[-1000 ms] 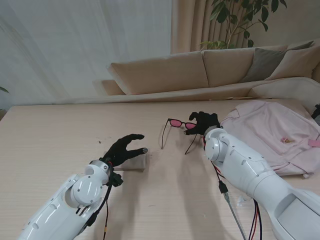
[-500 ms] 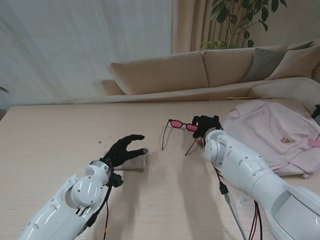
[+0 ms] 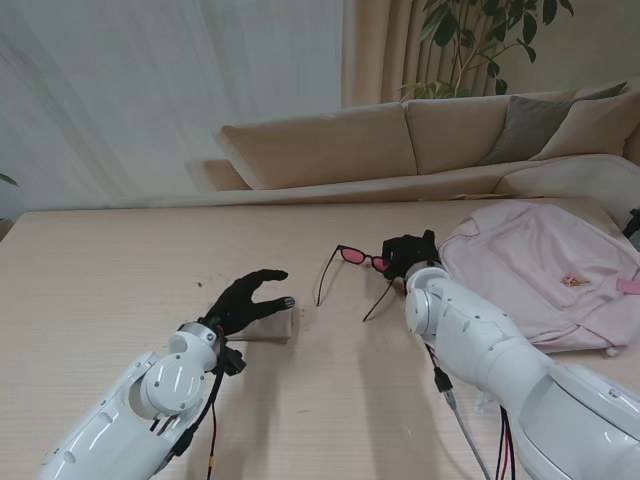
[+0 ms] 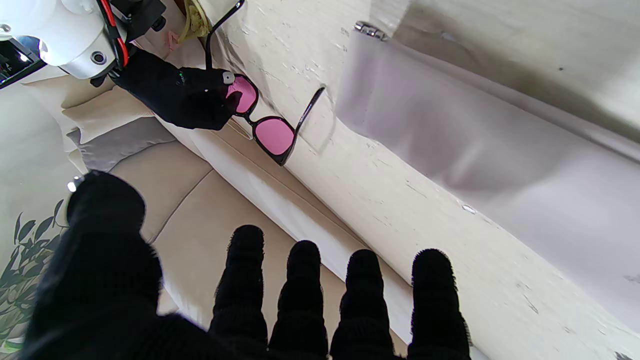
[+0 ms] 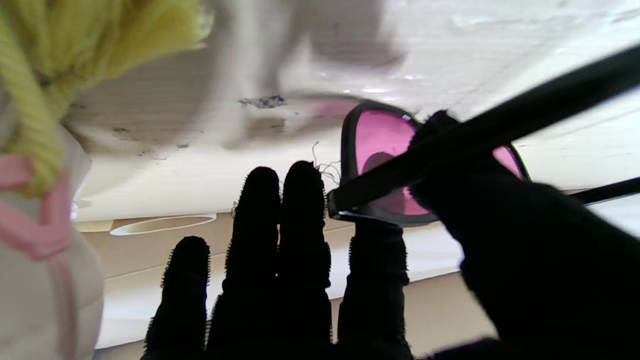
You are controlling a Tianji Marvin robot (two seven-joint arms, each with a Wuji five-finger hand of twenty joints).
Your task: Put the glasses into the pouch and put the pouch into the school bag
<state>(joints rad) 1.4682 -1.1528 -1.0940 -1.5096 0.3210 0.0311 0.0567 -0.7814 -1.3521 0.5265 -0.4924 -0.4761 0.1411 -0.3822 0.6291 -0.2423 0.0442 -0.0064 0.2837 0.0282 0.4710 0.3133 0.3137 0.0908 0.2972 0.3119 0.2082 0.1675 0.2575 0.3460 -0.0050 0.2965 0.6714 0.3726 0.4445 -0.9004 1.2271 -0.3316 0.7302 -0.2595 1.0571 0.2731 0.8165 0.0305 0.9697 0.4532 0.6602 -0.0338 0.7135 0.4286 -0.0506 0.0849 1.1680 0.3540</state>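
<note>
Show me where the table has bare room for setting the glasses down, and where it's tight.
Bare: the wide stretch left of the left hand, and the strip between the pouch and the glasses. Crowded: the right side, where the right hand holds the glasses beside the school bag.

— do we read any words, brands or numbers anywhere?
— no, we find none: the school bag point(image 3: 540, 275) shows only small pink trim, too small to make out, and the glasses point(image 3: 352, 258) and pouch point(image 4: 480, 145) carry no print.
</note>
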